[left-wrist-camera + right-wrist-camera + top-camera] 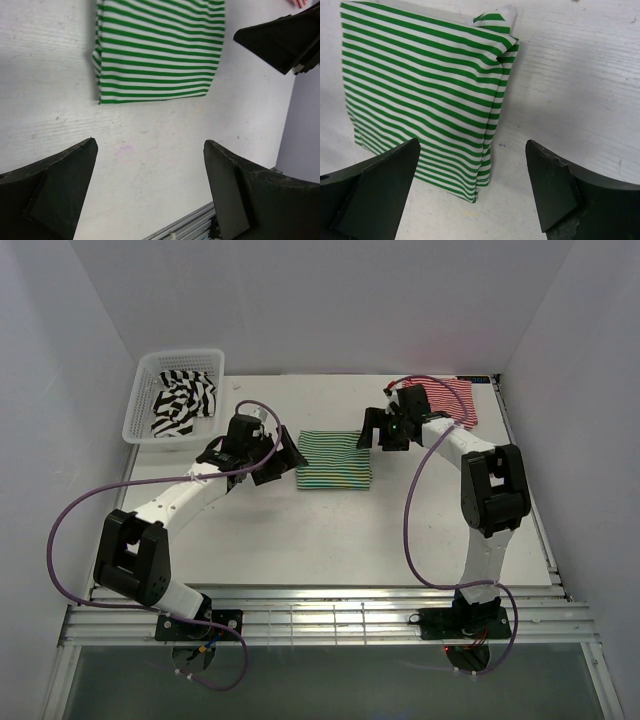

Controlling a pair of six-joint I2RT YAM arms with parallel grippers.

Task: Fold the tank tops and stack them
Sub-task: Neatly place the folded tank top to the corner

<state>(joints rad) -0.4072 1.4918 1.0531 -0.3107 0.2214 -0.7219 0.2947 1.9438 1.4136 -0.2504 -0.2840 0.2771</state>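
The green-and-white tank top (335, 459) lies folded into a rectangle on the table's middle; it also shows in the left wrist view (160, 47) and the right wrist view (425, 95). The red-and-white tank top (450, 400) lies folded at the back right. The black-and-white tank top (183, 402) lies crumpled in the basket. My left gripper (283, 458) is open and empty just left of the green top. My right gripper (375, 430) is open and empty above the green top's right edge.
A white plastic mesh basket (140, 400) stands at the back left. White walls close the table at the back and both sides. A metal rail (330, 625) runs along the near edge.
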